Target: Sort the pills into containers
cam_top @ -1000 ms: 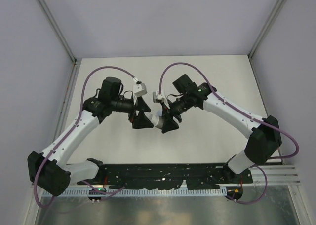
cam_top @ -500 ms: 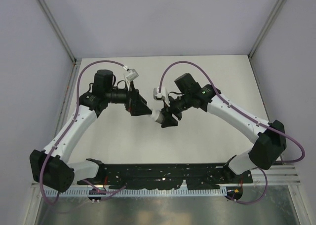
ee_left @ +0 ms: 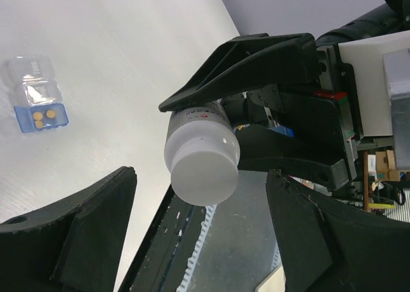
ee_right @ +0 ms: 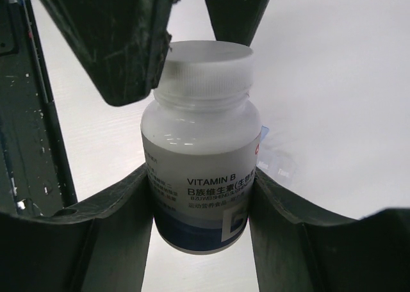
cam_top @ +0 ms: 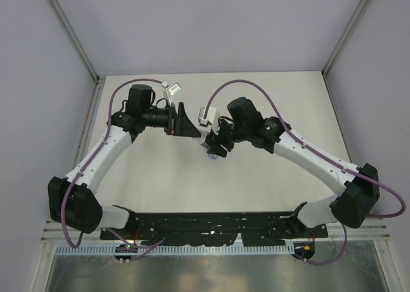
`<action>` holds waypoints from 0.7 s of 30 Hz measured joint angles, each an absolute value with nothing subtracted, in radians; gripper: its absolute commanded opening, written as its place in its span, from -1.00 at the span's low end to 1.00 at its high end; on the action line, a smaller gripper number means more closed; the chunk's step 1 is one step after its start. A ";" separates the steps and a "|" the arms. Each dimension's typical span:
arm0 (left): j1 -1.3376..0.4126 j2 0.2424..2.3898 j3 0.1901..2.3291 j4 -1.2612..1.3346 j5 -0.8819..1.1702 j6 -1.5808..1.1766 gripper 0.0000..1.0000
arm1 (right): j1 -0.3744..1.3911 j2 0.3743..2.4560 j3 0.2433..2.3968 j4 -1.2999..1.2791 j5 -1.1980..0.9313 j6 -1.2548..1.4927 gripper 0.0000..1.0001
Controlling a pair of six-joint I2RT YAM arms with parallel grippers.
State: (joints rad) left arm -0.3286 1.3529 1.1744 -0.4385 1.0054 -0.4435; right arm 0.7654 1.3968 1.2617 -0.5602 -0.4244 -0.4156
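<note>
**One capped bottle held aloft, one vial of pills down on the tabletop**

The bottle [ee_right: 202, 202] is a small round plastic one with a pale body, a "VITAMIN B" label and a white screw cap [ee_left: 202, 170]. The right tool [ee_right: 200, 177] pinches it across the labelled belly and holds it clear of the tabletop [cam_top: 269, 93], near the middle of the work area. It should be light and stiff enough to take a firm squeeze. Its wall is smooth and glossy, though, so it may turn in the grip if the cap is twisted hard.

The belly is already taken, so the cap is the part left to hold. Its sides are the natural grip, one finger at 3 o'clock and one at 9 o'clock of the cap seen end-on. The left tool [cam_top: 191, 127] faces that cap with its fingers spread to either side, not pressing on it as far as the views show.

The clear vial [ee_left: 35, 90] with its blue part lies flat on the tabletop, well apart from the bottle, at about 10 o'clock of it in the left wrist view. It looks thin, light and easy to knock sliding, so a gentle pinch across its narrow sides would suit.

Counted:
- one bottle
- one cap on it
- one vial
- three small yellow pills [ee_left: 43, 116] in the vial's blue end
- two tools

No loose pills show on the tabletop.
</note>
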 measured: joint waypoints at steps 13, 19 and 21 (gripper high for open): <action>-0.329 1.377 1.210 -0.444 0.982 -0.483 0.40 | 0.779 1.397 1.258 -0.524 -0.308 -0.389 -0.88; -0.329 1.393 1.212 -0.446 0.960 -0.481 0.33 | 0.784 1.397 1.258 -0.524 -0.304 -0.389 -0.88; -0.329 1.397 1.213 -0.447 0.957 -0.480 0.32 | 0.786 1.397 1.258 -0.524 -0.304 -0.389 -0.88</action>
State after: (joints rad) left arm -0.3290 1.3972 1.2129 -0.4465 0.9573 -0.4801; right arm 0.7860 1.3968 1.2579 -0.5236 -0.3038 -0.3885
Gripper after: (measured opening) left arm 0.671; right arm 0.584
